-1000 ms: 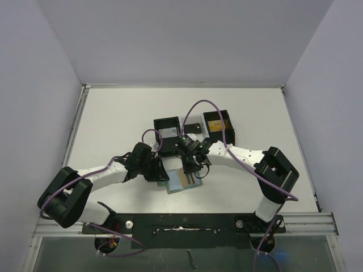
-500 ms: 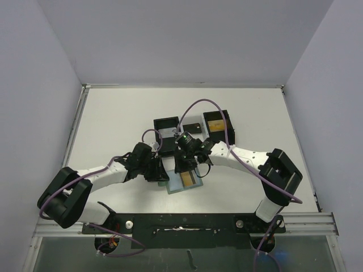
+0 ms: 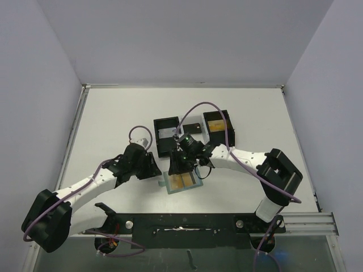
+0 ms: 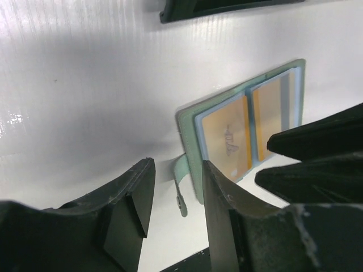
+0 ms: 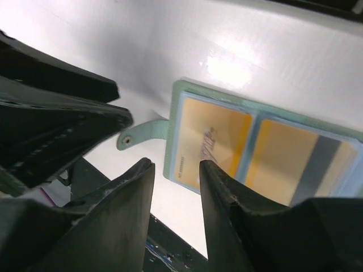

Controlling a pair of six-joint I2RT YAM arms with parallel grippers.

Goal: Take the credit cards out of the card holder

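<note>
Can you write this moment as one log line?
card holder: open on table | credit cards: two gold inside | left pincer: open, empty | right pincer: open, empty

Open card holder point(image 4: 189, 148), gold cards point(image 4: 228, 136)

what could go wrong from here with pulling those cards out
1. The card holder lies open and loose on the table. Neither the left gripper nor the right gripper holds it, so tugging a card may drag the whole holder.
2. The two gold-orange cards sit tucked in flush with little edge to grab, so fingers might slip off.
3. Both grippers crowd the holder's strap side and could bump.
</note>
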